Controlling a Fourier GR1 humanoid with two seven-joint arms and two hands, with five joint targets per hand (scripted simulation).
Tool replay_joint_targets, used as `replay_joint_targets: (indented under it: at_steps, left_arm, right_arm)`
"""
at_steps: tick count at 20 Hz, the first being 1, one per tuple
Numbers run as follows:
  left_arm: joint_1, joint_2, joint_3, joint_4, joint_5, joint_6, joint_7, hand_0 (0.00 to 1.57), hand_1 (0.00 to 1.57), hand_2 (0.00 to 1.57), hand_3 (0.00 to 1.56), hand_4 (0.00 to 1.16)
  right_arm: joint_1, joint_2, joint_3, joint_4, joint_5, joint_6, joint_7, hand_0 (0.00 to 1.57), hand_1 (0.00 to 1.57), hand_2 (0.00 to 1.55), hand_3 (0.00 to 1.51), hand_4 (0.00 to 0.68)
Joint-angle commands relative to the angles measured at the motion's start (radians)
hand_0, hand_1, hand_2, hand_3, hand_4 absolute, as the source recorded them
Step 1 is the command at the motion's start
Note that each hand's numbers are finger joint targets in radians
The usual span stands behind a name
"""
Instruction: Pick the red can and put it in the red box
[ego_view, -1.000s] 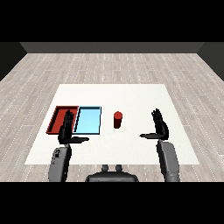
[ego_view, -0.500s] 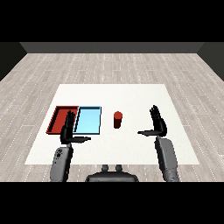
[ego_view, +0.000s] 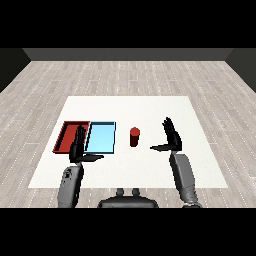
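A small red can (ego_view: 134, 136) stands upright on the white table, just right of the light blue tray (ego_view: 101, 137). The red tray (ego_view: 67, 136) lies left of the blue one. My right hand (ego_view: 172, 137) is raised to the right of the can, fingers straight and thumb pointing toward it, with a gap between them. Over the near edge of the trays, my left hand (ego_view: 78, 146) is held up, open, its fingers overlapping the red tray's right side. Neither hand holds anything.
The white table (ego_view: 150, 110) stretches wide behind and to the right of the can. Grey wood flooring surrounds the table.
My right hand has drifted left, closer to the red can. The left hand and the can stay where they were.
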Motion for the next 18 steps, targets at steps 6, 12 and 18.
replay_joint_targets:
  at_steps: [6, 12, 18]
  left_arm:
    - [-0.005, -0.026, -0.027, -0.05, -0.007, 0.032, 0.048, 0.0, 0.0, 0.0, 0.0, 0.0]
    - [0.028, -0.02, -0.01, -0.004, 0.009, 0.004, -0.028, 0.0, 0.0, 0.0, 0.0, 0.0]
    - [0.09, -0.016, -0.016, -0.116, 0.029, -0.002, 0.031, 0.0, 0.0, 0.0, 0.0, 0.0]
  right_arm:
    - [-0.155, 0.057, -0.007, 0.228, -0.009, -0.028, -0.082, 0.0, 0.0, 0.0, 0.0, 0.0]
    - [-0.222, 0.075, -0.003, 0.425, 0.002, -0.02, -0.155, 0.0, 0.0, 0.0, 0.0, 0.0]
    - [-0.211, 0.025, -0.004, 0.397, -0.056, 0.021, -0.142, 0.0, 0.0, 0.0, 0.0, 0.0]
